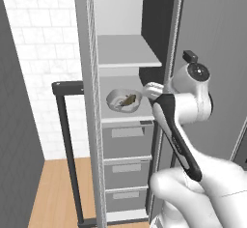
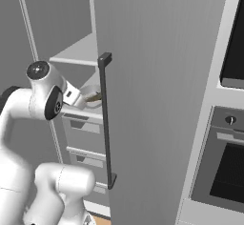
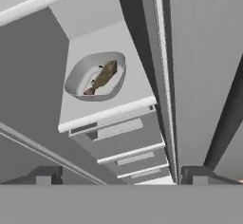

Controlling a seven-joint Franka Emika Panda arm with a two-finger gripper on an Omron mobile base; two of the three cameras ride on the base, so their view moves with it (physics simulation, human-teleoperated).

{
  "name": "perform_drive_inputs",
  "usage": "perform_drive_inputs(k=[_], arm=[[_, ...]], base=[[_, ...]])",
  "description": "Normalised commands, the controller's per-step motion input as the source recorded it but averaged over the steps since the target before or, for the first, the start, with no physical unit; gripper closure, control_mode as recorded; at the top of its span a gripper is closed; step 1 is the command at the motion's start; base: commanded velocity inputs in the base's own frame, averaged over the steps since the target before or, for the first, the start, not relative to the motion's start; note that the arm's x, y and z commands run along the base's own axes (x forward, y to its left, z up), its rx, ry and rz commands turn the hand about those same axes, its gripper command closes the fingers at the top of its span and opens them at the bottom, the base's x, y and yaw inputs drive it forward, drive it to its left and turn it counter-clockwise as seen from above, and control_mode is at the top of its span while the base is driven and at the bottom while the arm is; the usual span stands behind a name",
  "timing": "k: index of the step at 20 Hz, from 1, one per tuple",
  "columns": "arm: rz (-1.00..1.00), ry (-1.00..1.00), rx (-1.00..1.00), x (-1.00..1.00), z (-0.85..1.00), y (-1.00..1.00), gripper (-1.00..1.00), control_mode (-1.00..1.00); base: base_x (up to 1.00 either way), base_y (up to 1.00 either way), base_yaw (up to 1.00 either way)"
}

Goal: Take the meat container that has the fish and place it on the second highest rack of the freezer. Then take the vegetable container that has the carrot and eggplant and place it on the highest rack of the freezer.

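A white tub (image 1: 122,101) holding the mottled brown fish (image 1: 127,100) rests on the lower open shelf (image 1: 111,83) of the freezer (image 1: 120,9). Above it is the highest rack (image 1: 128,53), a bare pale board. The tub (image 3: 96,76) and fish (image 3: 102,77) lie well ahead in the hand view, and the tub's rim (image 2: 90,95) peeks past a door. My gripper (image 3: 121,175) is open, with nothing between its tips, and stands apart from the tub at the shelf's right front (image 1: 146,91). The carrot and eggplant tub is out of view.
The freezer's open door (image 1: 90,125) stands edge-on at the left with its dark bar handle (image 1: 64,135). Grey drawers (image 1: 126,142) stack under the shelves. A shut grey door (image 2: 162,100) with a dark handle (image 2: 106,119) flanks the right side, and an oven column (image 2: 224,171) stands beyond it.
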Motion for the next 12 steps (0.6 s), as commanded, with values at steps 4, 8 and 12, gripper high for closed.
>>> perform_drive_inputs(k=[4, 8, 12], arm=[[0.23, 0.0, -0.03, -1.0, -0.1, 0.0, -1.0, -1.0], [0.15, 0.06, -0.19, -0.68, 0.24, 0.0, -1.0, -1.0], [0.05, 0.22, -0.46, -0.13, 0.95, 0.0, -1.0, -1.0]], base=[[0.0, 0.0, 0.0], [0.0, 0.0, 0.0], [0.0, 0.0, 0.0]])
